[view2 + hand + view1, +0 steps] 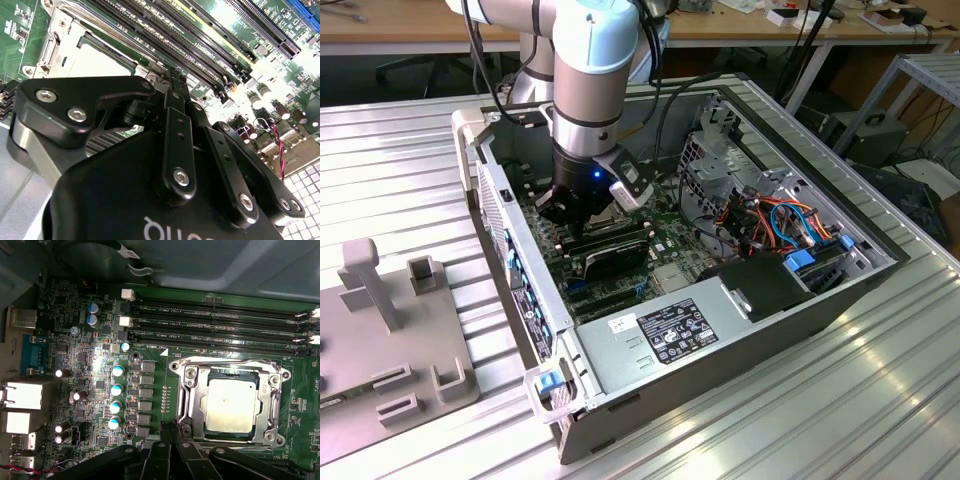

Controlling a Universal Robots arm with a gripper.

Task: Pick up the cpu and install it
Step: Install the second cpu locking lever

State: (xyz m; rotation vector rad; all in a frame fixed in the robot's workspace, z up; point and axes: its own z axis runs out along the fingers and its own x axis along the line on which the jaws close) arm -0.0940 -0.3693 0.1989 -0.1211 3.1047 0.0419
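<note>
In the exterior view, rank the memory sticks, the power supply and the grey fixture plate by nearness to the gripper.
1. memory sticks, just beside the gripper.
2. power supply, along the case's near wall.
3. grey fixture plate, outside the case at the exterior view's left.

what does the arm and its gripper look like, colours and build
The arm has light blue joint caps over silver-grey cylindrical sections, with black cables running alongside. The gripper is black, built of flat linkage bars joined by silver screws, seen close in both wrist views, below a small blue light.

cpu (231,406): 1 | socket (187,405): 1 | memory slots (220,320): 4 | motherboard (80,355): 1 | computer case (740,345): 1 | gripper (172,432): 1
</note>
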